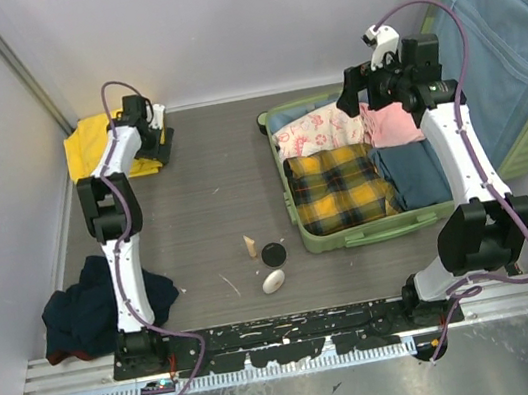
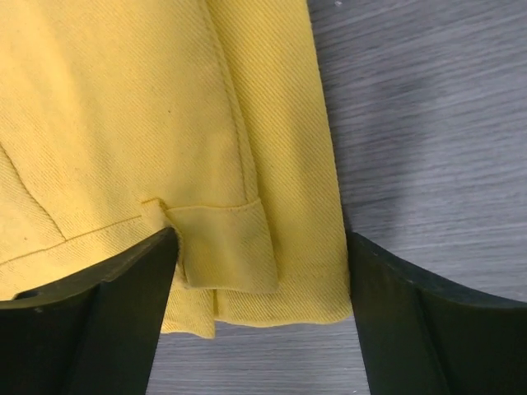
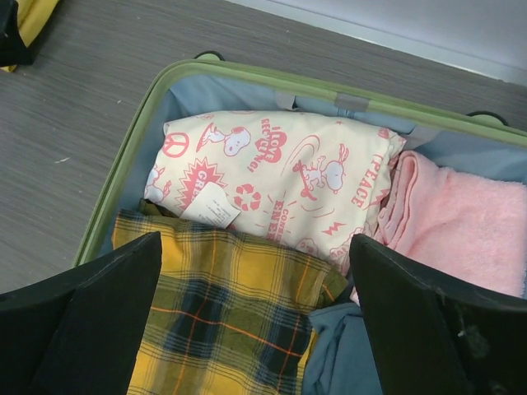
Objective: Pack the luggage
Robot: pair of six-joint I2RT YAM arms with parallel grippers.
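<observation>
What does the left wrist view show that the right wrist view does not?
Only left wrist: the yellow cloth up close, hem and seam visible, its edge between the fingers of the open left pincer. Only right wrist: the open luggage holding a printed cloth, plaid cloth, pink towel and blue cloth, below the open right pincer. Both: the grey table; the right wrist view also catches a corner of the yellow cloth at its top left.
</observation>
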